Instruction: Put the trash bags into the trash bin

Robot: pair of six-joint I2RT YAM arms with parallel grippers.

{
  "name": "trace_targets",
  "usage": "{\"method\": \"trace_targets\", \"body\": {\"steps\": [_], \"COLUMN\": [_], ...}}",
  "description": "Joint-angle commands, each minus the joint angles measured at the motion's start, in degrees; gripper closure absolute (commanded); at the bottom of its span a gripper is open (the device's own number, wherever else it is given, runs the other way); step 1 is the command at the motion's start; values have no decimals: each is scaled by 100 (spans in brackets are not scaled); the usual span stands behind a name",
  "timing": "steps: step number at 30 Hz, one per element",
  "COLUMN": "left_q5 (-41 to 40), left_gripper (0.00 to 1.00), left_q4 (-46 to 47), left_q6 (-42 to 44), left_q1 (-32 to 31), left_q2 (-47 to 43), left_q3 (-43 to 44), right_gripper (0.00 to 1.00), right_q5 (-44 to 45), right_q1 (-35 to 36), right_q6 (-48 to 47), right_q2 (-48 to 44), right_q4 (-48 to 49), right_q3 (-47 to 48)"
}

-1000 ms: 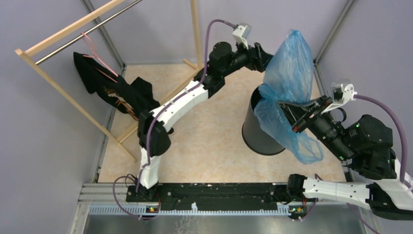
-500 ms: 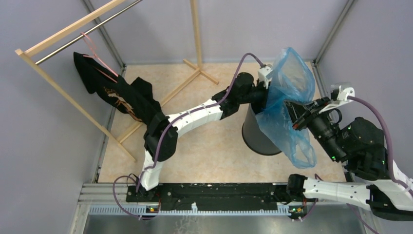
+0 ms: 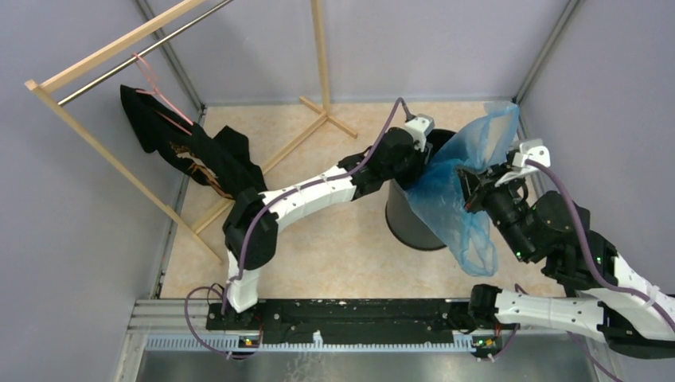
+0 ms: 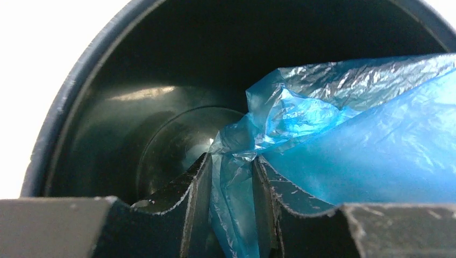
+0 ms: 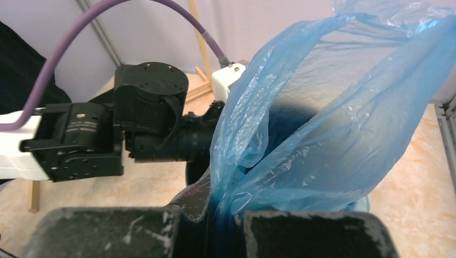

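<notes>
Left claw point(image 4: 231, 161) hangs right over the mouth of the trash bin point(image 4: 80, 97), and I'm looking straight down the dark inside wall to the bottom. My two fingers there stand part open around a loose fold of the trash bag point(image 4: 365, 156); blue film fills the gap between them. The rest of the sheet sweeps in from the right across the opening.

Over to my right claw point(image 5: 223, 207): fingers pressed together on another part of the same bag, the film rising out of the pinch in one big glossy, wrinkled loop. Across that loop I can see my left wrist, just the other side of the plastic.

From above, the bin stands right of centre on the table point(image 3: 334, 239). The bag hangs between my two claws over the bin's right rim, one corner reaching up towards the far right, and a long lobe dangling outside the bin on its near right side. Most of it is outside. Far left, a black garment point(image 3: 183, 151) hangs on the wooden rack point(image 3: 103, 56).
</notes>
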Motion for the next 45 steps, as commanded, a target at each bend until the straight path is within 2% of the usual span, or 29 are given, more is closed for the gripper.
{"method": "trace_targets", "body": {"steps": [1, 8, 14, 16, 20, 25, 35, 38, 42, 45], "left_q5": [-895, -1340, -1323, -1234, -769, -679, -1919, -2295, -2088, -1682], "left_gripper": [60, 56, 54, 47, 26, 15, 7, 5, 2, 1], "left_q4": [-745, -1097, -1371, -1397, -1565, -1868, -2434, -2609, -2580, -2449], "left_q6": [2, -278, -447, -374, -60, 281, 989, 1132, 1193, 1276], "left_q1": [20, -12, -12, -4, -3, -2, 5, 5, 5, 5], "left_q2": [-765, -2003, -2845, -3094, -3485, -4022, -5103, -5418, -5746, -5740], "left_q3": [-544, -1691, -2238, -2216, -1832, -1653, -1840, -1845, -1848, -1860], "right_gripper": [100, 100, 100, 100, 100, 100, 100, 100, 100, 100], "right_q5": [-121, -425, -1332, -1583, -2394, -3080, -3254, -3684, -4409, -4297], "right_q1": [0, -9, -193, -362, -992, -1608, -1978, -2087, -2098, -2112], "right_q6": [-75, -104, -162, -230, -181, -158, -388, -252, 98, 501], "right_q2": [165, 689, 1270, 1477, 1810, 2009, 2681, 2929, 3348, 3379], "right_q4": [389, 775, 914, 891, 699, 637, 148, -71, -146, 209], "right_q3": [-78, -86, 350, 511, 907, 1393, 2158, 2330, 2242, 1674]}}
